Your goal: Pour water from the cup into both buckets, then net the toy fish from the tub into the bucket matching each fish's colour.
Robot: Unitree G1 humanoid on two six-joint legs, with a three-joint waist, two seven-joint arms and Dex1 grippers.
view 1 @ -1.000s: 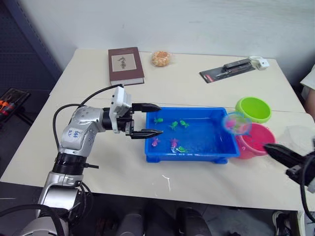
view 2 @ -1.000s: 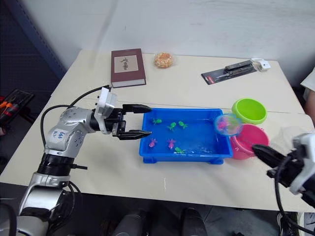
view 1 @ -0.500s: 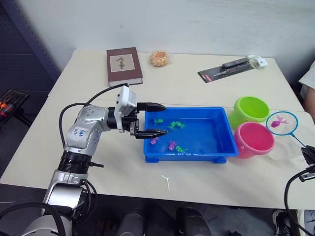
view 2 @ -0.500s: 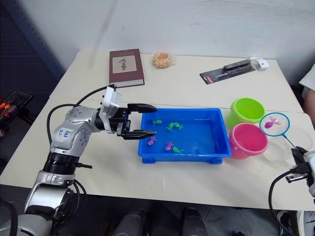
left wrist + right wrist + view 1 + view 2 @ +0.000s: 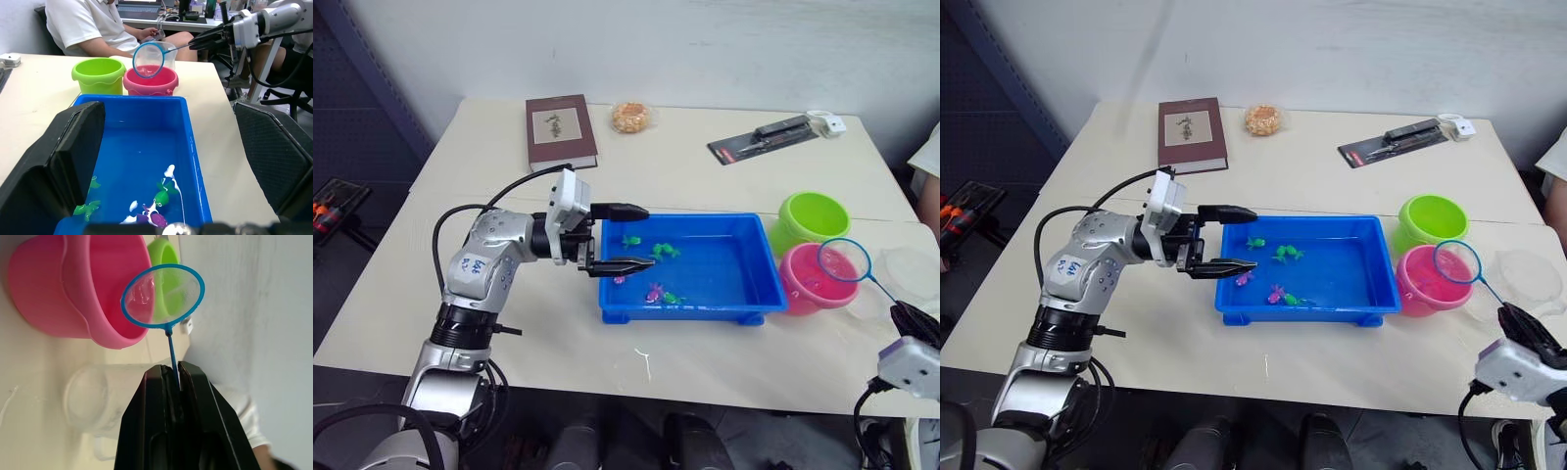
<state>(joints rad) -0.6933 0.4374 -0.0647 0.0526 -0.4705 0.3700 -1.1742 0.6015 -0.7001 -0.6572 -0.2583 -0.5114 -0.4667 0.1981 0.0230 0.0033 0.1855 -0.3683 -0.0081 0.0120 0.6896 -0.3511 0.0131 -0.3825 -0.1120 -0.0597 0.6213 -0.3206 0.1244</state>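
Right end effector (image 5: pixel 1520 331) at near right edge of surface (image 5: pixel 1332 362), fingers (image 5: pixel 146 401) clamped tight on thin handle of net (image 5: pixel 844 260). Net hoop held above near-right rim of pink bucket (image 5: pixel 815 280), tilted; mesh looks empty. Pink bucket upright on surface, just right of tub (image 5: pixel 744 294), touching or nearly touching its right wall. Clear cup (image 5: pixel 1526 277) upright just right of pink bucket, behind net handle.

Left end effector (image 5: pixel 619 238) level with near-left corner of tub, fingers spread wide apart, gripping nothing. One finger over left rim of tub, the other just outside and nearer the camera; tips reach over the water at left end.

Tub centred on surface, long side running left-right, holding shallow water. Toy fish grouped in left half of tub: green fish (image 5: pixel 665 251) and another green one close to its left toward far wall; pink fish (image 5: pixel 655 290) with a green one just beside it toward near wall; one more pink partly hidden behind lower left finger.

Green bucket (image 5: pixel 814 217) upright behind pink bucket, the two touching or nearly so.

Far side of surface: dark red book (image 5: pixel 560 129) at left, small orange-filled packet (image 5: pixel 630 117) just right of it, dark flat package (image 5: pixel 770 136) well right.

Person in white shirt (image 5: pixel 88 24) seated beyond buckets, in left wrist view.
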